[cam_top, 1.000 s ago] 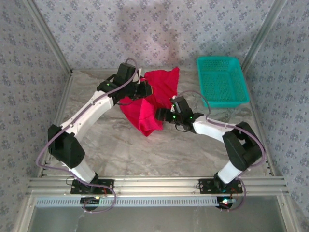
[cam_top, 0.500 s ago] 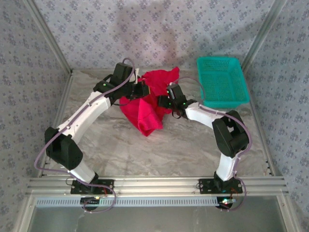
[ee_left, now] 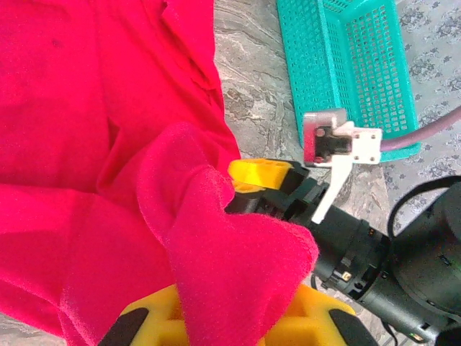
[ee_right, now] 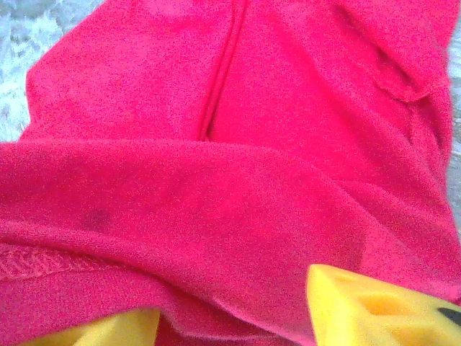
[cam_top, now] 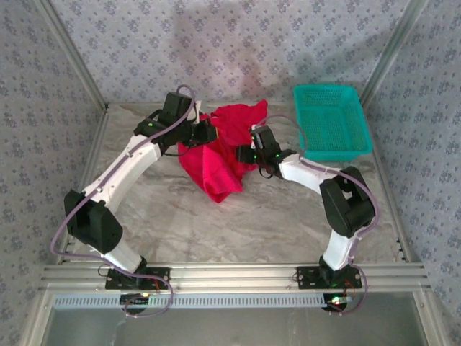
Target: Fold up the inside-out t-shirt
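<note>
Inside-out t-shirt (cam_top: 216,164): red fuzzy cloth, crumpled; left gripper (ee_left: 229,317) clamped on fold; right gripper (ee_right: 230,328) fingers apart around fold.

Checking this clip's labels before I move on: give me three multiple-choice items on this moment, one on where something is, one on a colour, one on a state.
1. Where does the teal basket stand on the table in the top view?
A) at the far right
B) at the near left corner
C) in the centre, under the cloth

2. What colour is the t-shirt?
A) blue
B) red
C) white

3. What is the left gripper doing?
A) standing open over bare table
B) shut on the t-shirt
C) shut on the basket's rim

Answers:
1 A, the basket sits at the far right, apart from the cloth.
2 B, the cloth is bright red in all three views.
3 B, the left wrist view shows a fold of red cloth pinched between its yellow fingers.
</note>
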Controlling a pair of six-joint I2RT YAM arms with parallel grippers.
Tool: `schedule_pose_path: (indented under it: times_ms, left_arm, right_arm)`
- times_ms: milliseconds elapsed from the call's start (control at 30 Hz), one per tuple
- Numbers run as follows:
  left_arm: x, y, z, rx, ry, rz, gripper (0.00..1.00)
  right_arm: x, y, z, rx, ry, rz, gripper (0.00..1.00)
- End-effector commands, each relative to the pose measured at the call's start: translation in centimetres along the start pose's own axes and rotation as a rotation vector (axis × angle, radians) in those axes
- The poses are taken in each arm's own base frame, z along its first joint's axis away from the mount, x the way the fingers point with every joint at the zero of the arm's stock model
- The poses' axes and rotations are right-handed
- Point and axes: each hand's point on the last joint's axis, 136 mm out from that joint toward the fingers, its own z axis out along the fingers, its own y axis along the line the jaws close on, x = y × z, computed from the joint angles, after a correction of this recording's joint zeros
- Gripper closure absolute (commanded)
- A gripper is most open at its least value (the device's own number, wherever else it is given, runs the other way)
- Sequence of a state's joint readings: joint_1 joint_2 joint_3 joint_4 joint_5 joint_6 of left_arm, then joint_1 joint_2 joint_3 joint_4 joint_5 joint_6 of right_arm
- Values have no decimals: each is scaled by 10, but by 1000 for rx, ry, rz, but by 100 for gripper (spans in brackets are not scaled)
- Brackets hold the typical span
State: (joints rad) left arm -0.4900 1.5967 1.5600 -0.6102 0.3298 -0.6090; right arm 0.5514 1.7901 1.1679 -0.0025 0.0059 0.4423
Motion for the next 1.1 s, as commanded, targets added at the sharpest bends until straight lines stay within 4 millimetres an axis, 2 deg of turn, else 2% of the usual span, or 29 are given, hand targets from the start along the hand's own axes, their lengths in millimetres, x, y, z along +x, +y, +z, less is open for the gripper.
schedule_pose_path:
  times_ms: [0, 100, 167, 267, 367, 433, 567, 667, 767, 867, 1000, 1067]
  left_arm:
    - [3, -9, -17, 31, -7, 35, 100]
    - [4, -7, -19, 23, -5, 43, 100]
    - [3, -6, -20, 13, -4, 49, 100]
    - [1, -5, -23, 4, -10, 62, 100]
    - [-4, -11, -20, 30, -10, 63, 100]
    - [-7, -24, -15, 74, -11, 55, 100]
    - [1, -63, 4, 165, 23, 90, 100]
    - [16, -86, 26, 179, 87, 124, 100]
    - [25, -89, 51, 186, 129, 104, 100]
    - [24, -85, 72, 192, 151, 58, 100]
    - [17, -78, 89, 179, 168, 3, 100]
    - [15, -75, 97, 178, 179, -21, 100]
  right_arm:
    - [-11, 18, 12, -50, -8, -27, 54]
    - [-14, 18, 18, -40, -4, -38, 79]
    - [-20, 11, 12, 9, -2, -56, 99]
    - [-38, -8, -14, 98, -36, -89, 100]
    - [-69, -37, -53, 187, -95, -93, 100]
    - [-92, -56, -85, 242, -146, -65, 100]
    - [-112, -92, -137, 360, -198, -52, 100]
    - [-112, -121, -155, 420, -210, -7, 100]
    - [-103, -143, -143, 431, -175, 52, 100]
    - [-81, -152, -109, 402, -43, 120, 96]
    - [-54, -151, -79, 370, 132, 182, 76]
    - [-48, -149, -80, 365, 168, 202, 64]
